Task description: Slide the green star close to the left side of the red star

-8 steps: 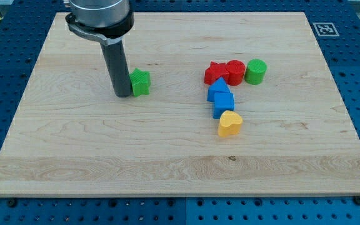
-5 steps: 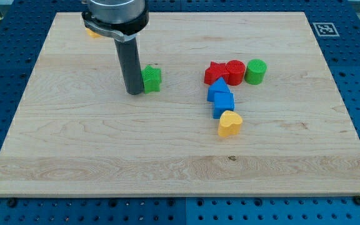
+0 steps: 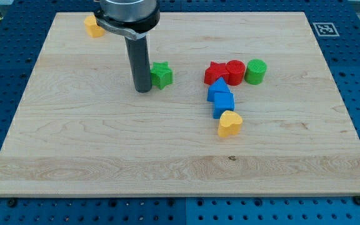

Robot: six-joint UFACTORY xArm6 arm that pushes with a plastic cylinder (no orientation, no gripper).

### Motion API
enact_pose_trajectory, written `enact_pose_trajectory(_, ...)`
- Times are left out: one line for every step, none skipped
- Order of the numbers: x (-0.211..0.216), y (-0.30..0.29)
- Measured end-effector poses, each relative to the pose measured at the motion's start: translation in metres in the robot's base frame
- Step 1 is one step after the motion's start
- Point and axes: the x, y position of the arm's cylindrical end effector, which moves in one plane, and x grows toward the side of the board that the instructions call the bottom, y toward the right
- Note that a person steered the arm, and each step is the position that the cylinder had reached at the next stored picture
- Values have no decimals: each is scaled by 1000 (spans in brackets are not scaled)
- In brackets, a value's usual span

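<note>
The green star (image 3: 162, 75) lies on the wooden board (image 3: 105, 144), left of the board's middle. My tip (image 3: 143, 90) stands right against the star's left side. The red star (image 3: 215, 72) lies to the view's right of the green star, with a gap of bare wood between them. The red star touches a red cylinder (image 3: 235, 72) on its right.
A green cylinder (image 3: 255, 71) stands right of the red cylinder. Two blue blocks (image 3: 220, 97) sit just below the red star, with a yellow heart (image 3: 229, 124) below them. A yellow block (image 3: 93, 26) lies near the board's top left.
My tip has moved to the view's right and pushed the green star along with it, closer to the red star. The yellow block at top left has come into view.
</note>
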Motion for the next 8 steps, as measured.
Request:
enact_pose_trajectory(0, 0)
enact_pose_trajectory(0, 0)
enact_pose_trajectory(0, 0)
enact_pose_trajectory(-2, -18)
enact_pose_trajectory(-18, -18)
enact_pose_trajectory(-22, -18)
enact_pose_trajectory(-31, -7)
enact_pose_trajectory(-31, 3)
